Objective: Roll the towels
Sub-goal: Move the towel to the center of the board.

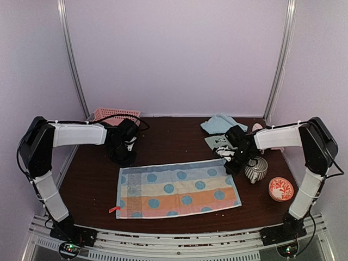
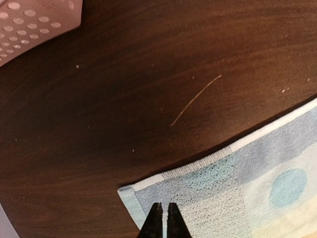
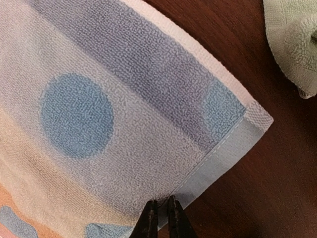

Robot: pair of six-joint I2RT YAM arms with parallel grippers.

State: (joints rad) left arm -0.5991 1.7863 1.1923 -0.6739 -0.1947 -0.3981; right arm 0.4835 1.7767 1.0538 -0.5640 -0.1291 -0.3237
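Spotted towel, top view: spotted towel (image 1: pixel 179 190) lies spread flat at the middle of the table (image 1: pixel 87 179), long side running from 9 to 3 o'clock, with blue dots over blue, cream and orange bands.
Left gripper, top view: left gripper (image 1: pixel 124 160) points down just beyond the towel's 10 o'clock corner.
Right gripper, top view: right gripper (image 1: pixel 232 167) is at the towel's 2 o'clock corner.
Other towels, top view: light blue towel (image 1: pixel 220 124) and green towel (image 1: pixel 216 142) are bunched at 1 o'clock from the spread one.
Other things, top view: pink basket (image 1: pixel 114 115) at 11 o'clock; striped cup (image 1: pixel 255 169) and red-patterned bowl (image 1: pixel 281 188) at 3 o'clock.
Left gripper, left wrist view: left gripper (image 2: pixel 164 213) has its fingertips pressed together over the hem of the spotted towel (image 2: pixel 237 188), near the corner. Whether any cloth is caught between them cannot be told.
Surroundings, left wrist view: basket (image 2: pixel 29 25) at 10 o'clock, bare wood between.
Right gripper, right wrist view: right gripper (image 3: pixel 161 210) is pinched on the pale blue hem of the spotted towel (image 3: pixel 124 124), whose corner points to 3 o'clock.
Green towel, right wrist view: green towel (image 3: pixel 292 44) at 2 o'clock, apart from the corner.
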